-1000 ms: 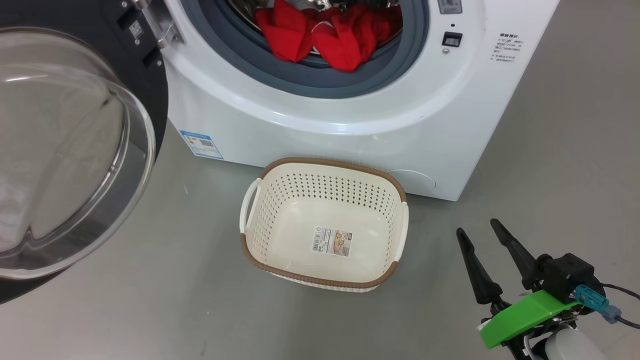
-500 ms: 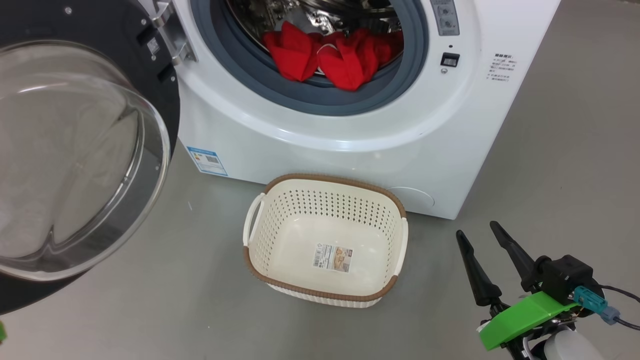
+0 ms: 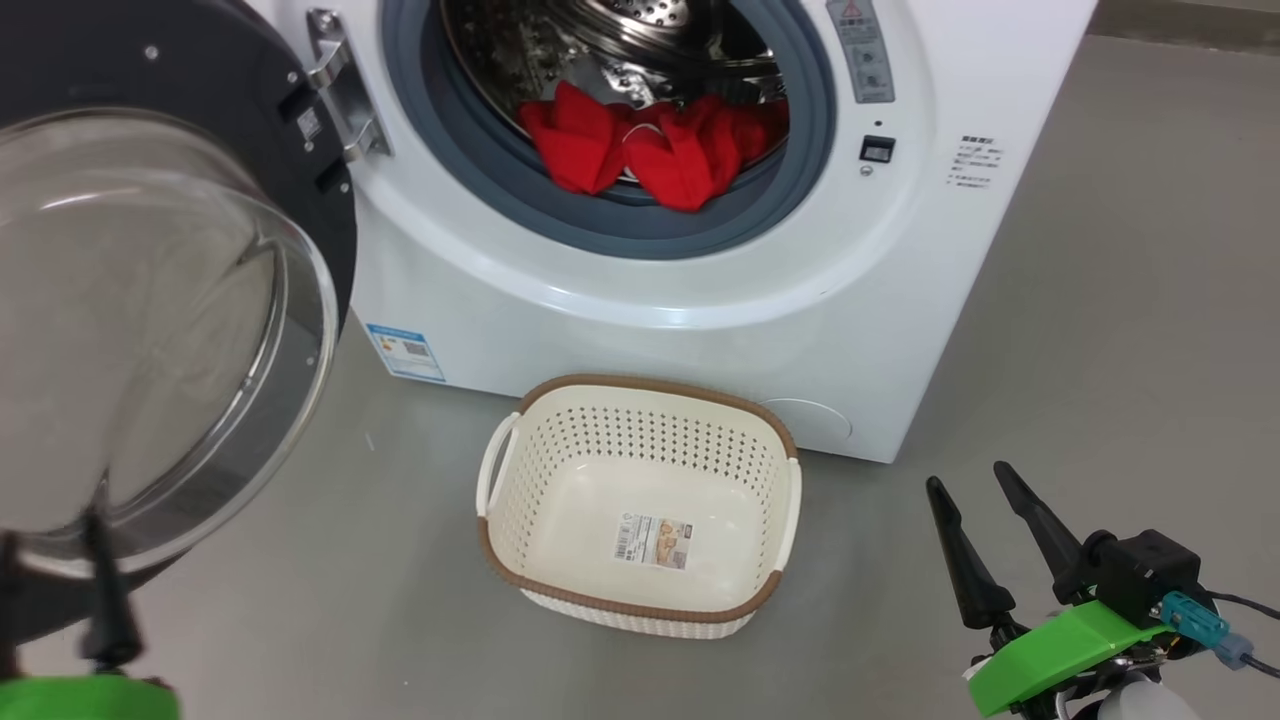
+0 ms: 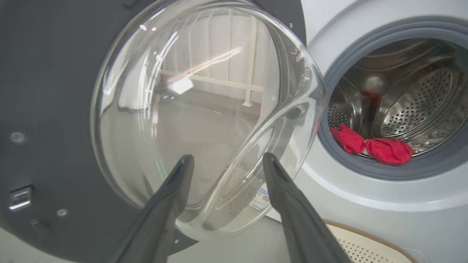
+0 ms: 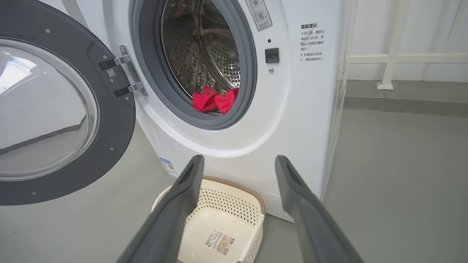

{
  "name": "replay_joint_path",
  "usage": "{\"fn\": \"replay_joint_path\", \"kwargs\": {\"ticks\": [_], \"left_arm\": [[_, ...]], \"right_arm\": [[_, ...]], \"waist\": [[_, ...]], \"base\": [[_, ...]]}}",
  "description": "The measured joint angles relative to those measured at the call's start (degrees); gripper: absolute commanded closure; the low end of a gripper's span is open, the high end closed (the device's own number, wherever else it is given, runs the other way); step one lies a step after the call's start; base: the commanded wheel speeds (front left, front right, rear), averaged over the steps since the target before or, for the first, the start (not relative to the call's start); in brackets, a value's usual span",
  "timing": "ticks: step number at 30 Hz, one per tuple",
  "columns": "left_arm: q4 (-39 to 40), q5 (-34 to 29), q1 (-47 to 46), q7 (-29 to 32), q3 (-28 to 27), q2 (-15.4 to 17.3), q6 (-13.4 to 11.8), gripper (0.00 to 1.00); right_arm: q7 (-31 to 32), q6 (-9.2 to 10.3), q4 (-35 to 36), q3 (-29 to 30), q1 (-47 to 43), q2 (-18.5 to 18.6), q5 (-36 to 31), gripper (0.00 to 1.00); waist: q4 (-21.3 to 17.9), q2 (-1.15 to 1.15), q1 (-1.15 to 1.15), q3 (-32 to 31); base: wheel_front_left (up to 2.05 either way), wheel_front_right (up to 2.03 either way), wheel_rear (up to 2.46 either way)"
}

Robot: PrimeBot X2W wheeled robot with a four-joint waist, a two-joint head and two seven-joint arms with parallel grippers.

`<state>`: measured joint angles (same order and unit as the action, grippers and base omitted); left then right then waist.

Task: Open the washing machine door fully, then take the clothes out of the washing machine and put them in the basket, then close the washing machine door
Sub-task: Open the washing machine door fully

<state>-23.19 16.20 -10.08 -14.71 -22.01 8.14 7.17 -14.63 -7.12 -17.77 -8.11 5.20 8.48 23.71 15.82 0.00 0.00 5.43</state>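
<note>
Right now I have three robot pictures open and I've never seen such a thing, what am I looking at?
A wheeled robot with two arms, each ending in a two-fingered gripper. One picture looks down from its head; the others are taken from the two wrists. The washing machine stands on a floor, its glass door swung open to the left. Red clothes lie just inside its opening. A cream basket, empty, sits before the machine. The left gripper is open close to the door glass; the right gripper is open, right of the basket. Neither holds anything.
</note>
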Motion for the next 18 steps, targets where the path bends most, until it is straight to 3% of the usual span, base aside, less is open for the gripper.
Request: {"fn": "replay_joint_path", "kwargs": {"ticks": [8, 18], "left_arm": [[9.66, 1.34, 7.58, 0.0, 12.33, -0.88, 0.01, 0.0], [12.71, 5.2, 9.35, 0.0, 17.52, 0.37, 0.01, 0.0]], "right_arm": [[0.0, 0.0, 0.81, 1.49, -0.49, -0.68, 0.0, 0.0], [0.0, 0.0, 1.67, 3.1, -0.51, -1.22, -0.01, 0.0]], "waist": [[-3.09, 0.0, 0.0, -0.49], [-8.26, 0.0, 0.0, -0.1]], "base": [[0.0, 0.0, 0.0], [0.0, 0.0, 0.0]]}}
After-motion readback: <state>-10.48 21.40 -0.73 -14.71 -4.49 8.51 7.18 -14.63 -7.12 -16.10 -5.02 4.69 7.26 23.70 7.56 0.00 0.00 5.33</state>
